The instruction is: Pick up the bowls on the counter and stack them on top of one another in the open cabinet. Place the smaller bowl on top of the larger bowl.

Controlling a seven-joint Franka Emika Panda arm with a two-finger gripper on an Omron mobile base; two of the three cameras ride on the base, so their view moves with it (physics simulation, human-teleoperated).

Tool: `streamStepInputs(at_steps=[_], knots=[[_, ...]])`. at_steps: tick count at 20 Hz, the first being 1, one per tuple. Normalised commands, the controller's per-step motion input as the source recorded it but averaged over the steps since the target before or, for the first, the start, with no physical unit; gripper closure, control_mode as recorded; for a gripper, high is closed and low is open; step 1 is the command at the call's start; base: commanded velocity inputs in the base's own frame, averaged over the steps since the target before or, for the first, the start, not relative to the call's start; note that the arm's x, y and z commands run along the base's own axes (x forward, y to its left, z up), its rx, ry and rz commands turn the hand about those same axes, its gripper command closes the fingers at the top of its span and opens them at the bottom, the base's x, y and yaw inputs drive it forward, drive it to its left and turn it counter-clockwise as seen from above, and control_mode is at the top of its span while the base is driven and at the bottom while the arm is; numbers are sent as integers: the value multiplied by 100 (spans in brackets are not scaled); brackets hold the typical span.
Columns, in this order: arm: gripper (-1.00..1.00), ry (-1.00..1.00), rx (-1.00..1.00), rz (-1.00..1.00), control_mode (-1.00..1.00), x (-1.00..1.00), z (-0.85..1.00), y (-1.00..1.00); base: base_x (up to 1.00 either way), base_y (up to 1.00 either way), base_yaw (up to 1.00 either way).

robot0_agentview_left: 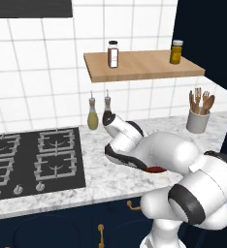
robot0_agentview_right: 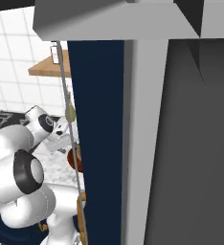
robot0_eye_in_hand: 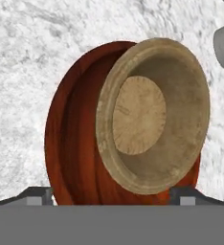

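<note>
I see the arm bent low over the counter [robot0_agentview_left: 101, 179], its elbow and wrist covering most of the work area in the left base view. A sliver of the larger bowl [robot0_agentview_left: 155, 169] shows just under the forearm, resting on the marble near the counter's front edge; in the right base view the same reddish-brown rim [robot0_agentview_right: 74, 159] peeks out beside the dark cabinet door [robot0_agentview_right: 97, 143].

In the hand view the larger bowl [robot0_eye_in_hand: 73, 143] sits on the marble with the smaller bowl [robot0_eye_in_hand: 154, 115] nested inside it, offset toward one side so the tan rim overlaps the red rim. The bowls lie between the two fingertips [robot0_eye_in_hand: 37, 195], which stand wide apart at the lower corners; the gripper [robot0_eye_in_hand: 111, 198] is spread and I see it grasping nothing. I cannot tell if the tips touch the red rim.

Also noted: a grey utensil holder [robot0_agentview_left: 198, 121] with wooden tools at the counter's back, the gas hob [robot0_agentview_left: 35, 157] to the left, two bottles standing on the counter, and two jars on the wooden shelf [robot0_agentview_left: 144, 68].
</note>
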Motion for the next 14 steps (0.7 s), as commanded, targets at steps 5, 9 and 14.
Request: streamStepInputs(at_steps=[5, 9, 14], knots=[[-100, -2, 0, -11, -100, -20, -51, 10, 0, 0, 0], [-100, -10, 0, -9, -100, 20, -16, 1, 0, 0, 0], [-100, 0, 0, -2, -100, 27, -21, 0, 0, 0, 0]])
